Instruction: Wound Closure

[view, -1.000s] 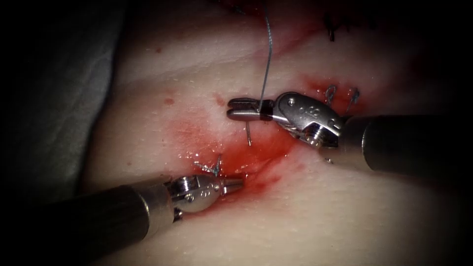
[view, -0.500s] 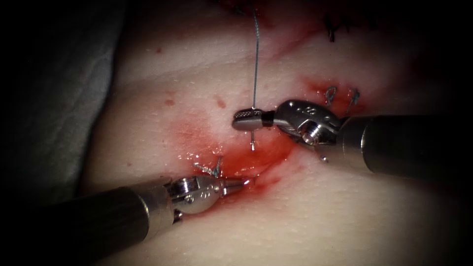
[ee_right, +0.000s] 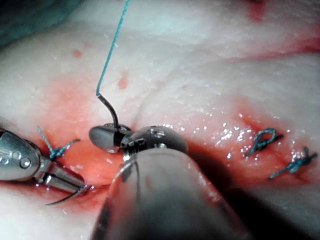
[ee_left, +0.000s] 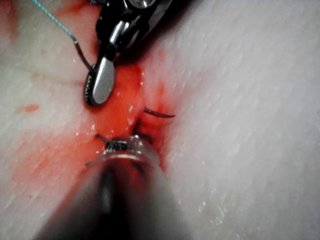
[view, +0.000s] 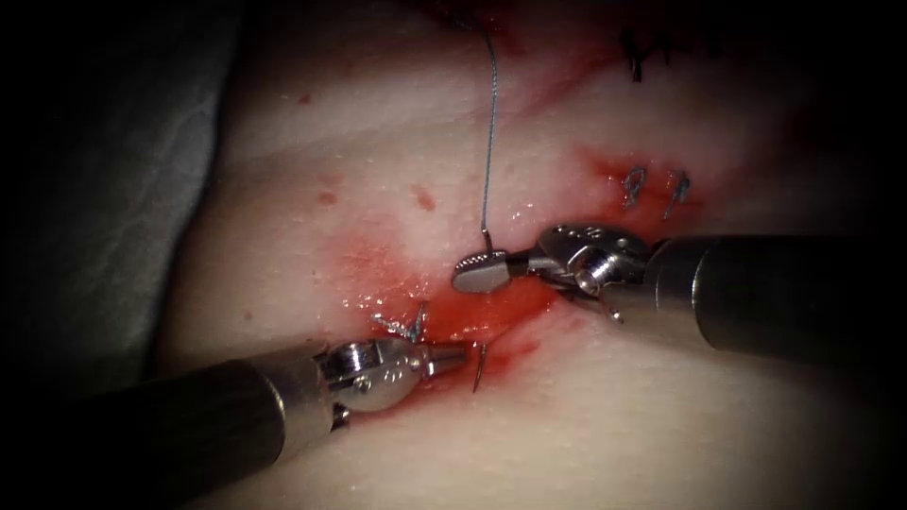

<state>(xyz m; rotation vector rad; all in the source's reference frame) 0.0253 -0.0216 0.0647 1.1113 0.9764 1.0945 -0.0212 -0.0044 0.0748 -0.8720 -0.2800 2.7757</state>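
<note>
The needle (view: 479,367) is gripped close to its thread end by the shut jaws of the right tool (view: 482,274), and its body, only partly in the tissue (view: 661,425) a second ago, is now buried under the cut (view: 496,312), with the tip emerging just right of the left tool (view: 452,356). The left tool's jaws are drawn narrow, nothing is seen held in them, and they are laid on the red, wet edge beside the tip. The drive is best done by rolling the wrist along the needle's curve, so that the tissue is not levered or torn, while the thread (view: 489,142) is left slack.
</note>
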